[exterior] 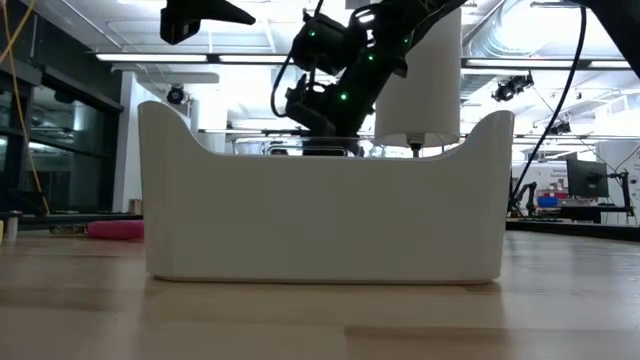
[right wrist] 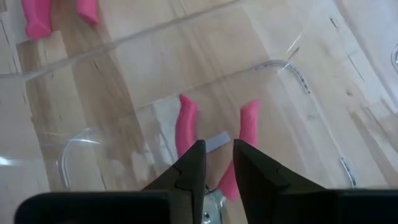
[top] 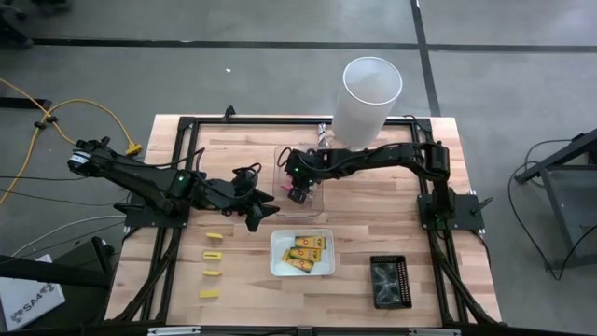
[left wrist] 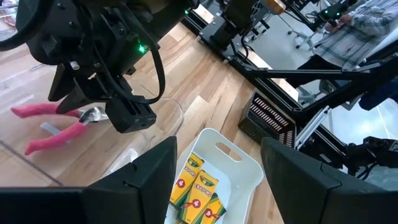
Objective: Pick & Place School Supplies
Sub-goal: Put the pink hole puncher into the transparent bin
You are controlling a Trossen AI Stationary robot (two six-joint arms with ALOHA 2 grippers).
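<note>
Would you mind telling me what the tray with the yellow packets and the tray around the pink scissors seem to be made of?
The white tray looks like smooth moulded plastic, opaque with rounded corners. The clear tray looks like thin glossy plastic: the wood shows through it. The packets look like printed cardboard.

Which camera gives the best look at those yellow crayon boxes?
The left wrist view: the crayon boxes lie printed side up in the white tray. The high view shows them small; the low view hides them behind the tray wall; the right wrist view misses them.
</note>
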